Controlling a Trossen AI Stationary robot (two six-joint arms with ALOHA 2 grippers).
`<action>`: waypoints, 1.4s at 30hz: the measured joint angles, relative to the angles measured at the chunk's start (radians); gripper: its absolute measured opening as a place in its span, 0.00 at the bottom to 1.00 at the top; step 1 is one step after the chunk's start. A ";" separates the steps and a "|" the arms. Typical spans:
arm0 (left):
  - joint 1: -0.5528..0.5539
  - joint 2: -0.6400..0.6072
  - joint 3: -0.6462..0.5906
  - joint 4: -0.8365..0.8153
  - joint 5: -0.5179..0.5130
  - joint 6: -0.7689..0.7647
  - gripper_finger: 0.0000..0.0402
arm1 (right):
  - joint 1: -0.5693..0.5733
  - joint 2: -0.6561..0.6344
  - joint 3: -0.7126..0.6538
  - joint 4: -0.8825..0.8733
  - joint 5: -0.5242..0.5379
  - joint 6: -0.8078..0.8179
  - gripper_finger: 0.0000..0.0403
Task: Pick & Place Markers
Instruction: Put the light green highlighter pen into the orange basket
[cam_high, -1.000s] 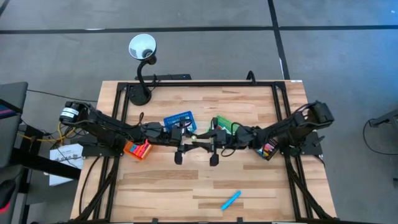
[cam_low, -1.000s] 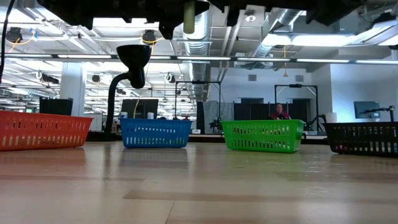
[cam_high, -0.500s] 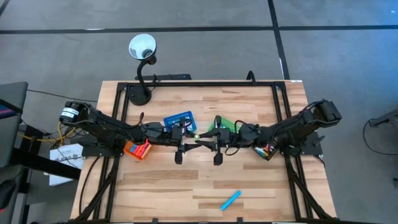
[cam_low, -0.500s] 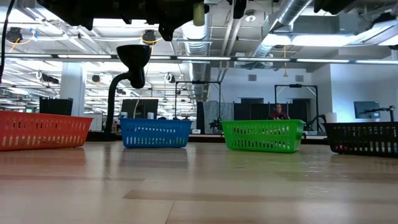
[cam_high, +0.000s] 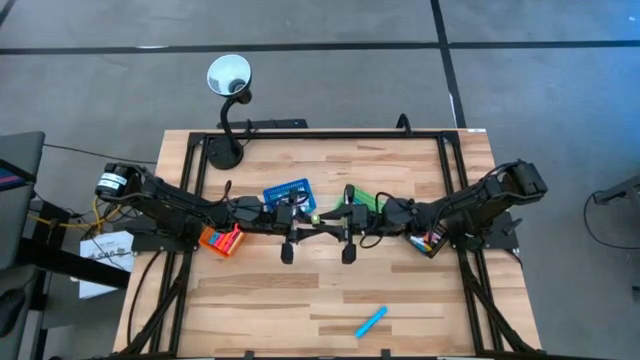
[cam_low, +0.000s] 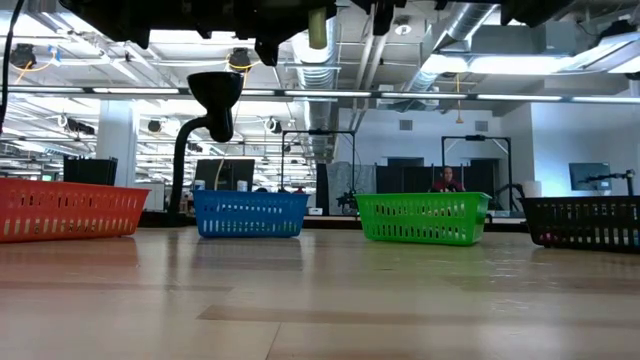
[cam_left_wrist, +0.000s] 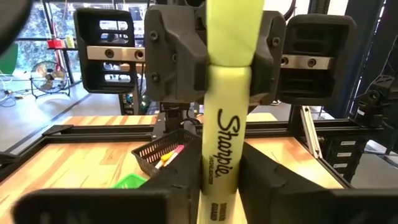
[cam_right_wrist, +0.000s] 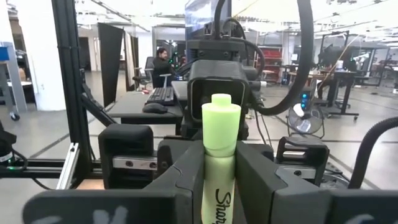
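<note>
Item: yellow-green marker, Sharpie lettering on the barrel. Location: in the air above the middle of the table, upright between the two grippers, which face each other tip to tip.

Left gripper: reaches in from the left, just right of the blue basket. In the left wrist view its fingers stand on either side of the marker's lettered end, narrow and close against the barrel; whether they press it firmly cannot be told.

Right gripper: reaches in from the right, just left of the green basket. In the right wrist view its fingers are closed narrowly on the barrel, the capped end standing straight up above them.

Low view: the marker's pale green end shows at the upper edge, under the dark arm bodies, well above the tabletop.

Other markers: one blue marker lies alone on the near part of the table, slightly right of centre, well apart from both grippers. Coloured markers lie in the orange basket at left and the black basket at right.

Row of baskets, left to right: orange, blue, green, black.

Also present: gooseneck lamp at the far left edge.
</note>
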 joint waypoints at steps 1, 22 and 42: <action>0.000 0.000 0.000 0.000 -0.001 0.001 0.18 | -0.001 0.000 0.000 -0.001 0.000 0.001 0.17; -0.005 -0.198 0.000 -0.492 -0.207 -0.060 0.19 | 0.034 -0.062 0.000 -0.241 0.029 0.025 0.59; -0.027 -0.655 -0.210 -1.697 -0.141 -1.092 0.19 | 0.057 -0.119 0.000 -0.467 0.160 0.026 0.60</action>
